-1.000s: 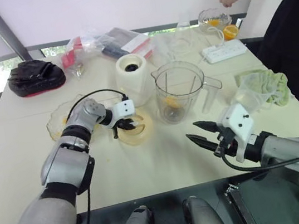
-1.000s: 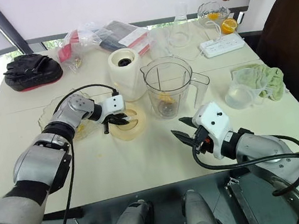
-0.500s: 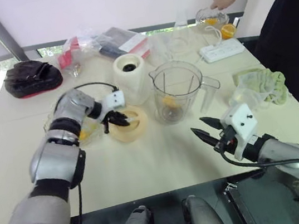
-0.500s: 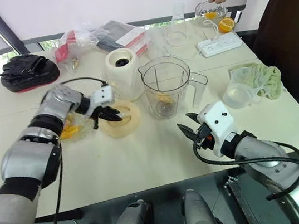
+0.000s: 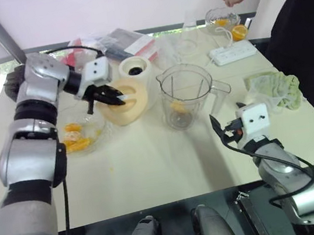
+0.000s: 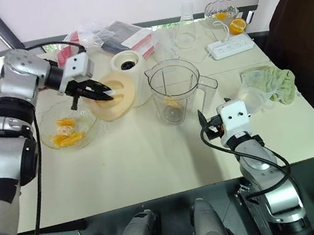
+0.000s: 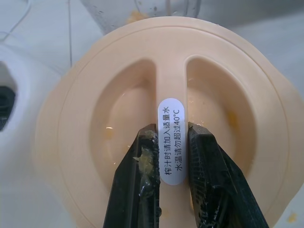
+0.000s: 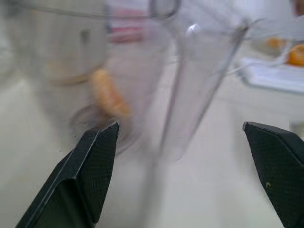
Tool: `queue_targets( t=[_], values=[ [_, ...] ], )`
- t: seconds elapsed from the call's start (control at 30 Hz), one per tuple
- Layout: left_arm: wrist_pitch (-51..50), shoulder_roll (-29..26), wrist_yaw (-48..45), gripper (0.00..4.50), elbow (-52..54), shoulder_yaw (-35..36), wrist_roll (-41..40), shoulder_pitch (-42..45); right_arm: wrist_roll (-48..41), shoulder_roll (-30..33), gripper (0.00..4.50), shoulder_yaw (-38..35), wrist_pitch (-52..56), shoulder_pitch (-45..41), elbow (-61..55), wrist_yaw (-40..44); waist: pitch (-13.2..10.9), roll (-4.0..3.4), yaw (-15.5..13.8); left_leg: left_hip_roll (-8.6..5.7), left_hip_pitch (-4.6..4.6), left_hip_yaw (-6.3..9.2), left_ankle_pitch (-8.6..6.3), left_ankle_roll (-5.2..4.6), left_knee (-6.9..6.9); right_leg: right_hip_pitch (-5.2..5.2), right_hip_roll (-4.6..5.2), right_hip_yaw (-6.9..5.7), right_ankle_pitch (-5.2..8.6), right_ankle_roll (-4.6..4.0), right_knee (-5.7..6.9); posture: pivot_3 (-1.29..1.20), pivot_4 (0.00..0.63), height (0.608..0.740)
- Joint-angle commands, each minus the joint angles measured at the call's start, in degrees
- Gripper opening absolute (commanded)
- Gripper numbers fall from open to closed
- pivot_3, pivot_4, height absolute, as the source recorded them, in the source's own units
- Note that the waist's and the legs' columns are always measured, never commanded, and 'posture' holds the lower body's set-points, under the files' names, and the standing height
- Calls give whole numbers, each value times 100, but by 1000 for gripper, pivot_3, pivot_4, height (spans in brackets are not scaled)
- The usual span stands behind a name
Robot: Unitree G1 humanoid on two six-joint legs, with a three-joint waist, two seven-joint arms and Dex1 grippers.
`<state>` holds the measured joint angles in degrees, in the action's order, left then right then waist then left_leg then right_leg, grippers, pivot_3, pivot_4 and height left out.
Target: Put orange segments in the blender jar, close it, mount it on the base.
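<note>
Grips lid (image 5: 120, 102) by its ridge (image 7: 170, 85) in left jaws, tipped on edge above surface (image 5: 152, 165), ridge in line with jaws. Holds right jaws wide near upright jar (image 5: 186, 95).

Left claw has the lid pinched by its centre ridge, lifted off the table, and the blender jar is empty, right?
Not quite: the blender jar is not empty. The right wrist view shows an orange segment near its bottom. The rest holds: the left claw pinches the lid by its centre ridge, lifted off the table.
</note>
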<state>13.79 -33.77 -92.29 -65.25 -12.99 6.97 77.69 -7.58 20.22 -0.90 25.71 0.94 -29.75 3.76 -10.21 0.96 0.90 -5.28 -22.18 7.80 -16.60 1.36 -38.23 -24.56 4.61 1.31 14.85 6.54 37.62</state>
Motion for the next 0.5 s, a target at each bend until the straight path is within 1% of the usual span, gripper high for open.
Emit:
queue_targets(
  t=[0.03,0.2,0.5],
  values=[
    [-25,-108,-21,254,-78,-51,-148,589,266,-239,4452,-78,-356,-299,307,-207,0,0,-6,-1,0,0,0,0,0,0,0,0,0,0,1,0,150,740],
    [51,-52,-21,254,-366,7,-8,1002,388,-546,4452,-92,-589,-655,839,-300,0,-2,22,-2,0,0,0,0,1,-2,1,0,0,0,4,0,150,740],
    [-23,44,-21,254,-476,4,-139,1221,546,-958,4452,-166,-919,-1175,1551,-535,0,-3,46,-2,-1,-4,1,2,1,-19,1,7,0,0,30,0,150,740]
  ],
)
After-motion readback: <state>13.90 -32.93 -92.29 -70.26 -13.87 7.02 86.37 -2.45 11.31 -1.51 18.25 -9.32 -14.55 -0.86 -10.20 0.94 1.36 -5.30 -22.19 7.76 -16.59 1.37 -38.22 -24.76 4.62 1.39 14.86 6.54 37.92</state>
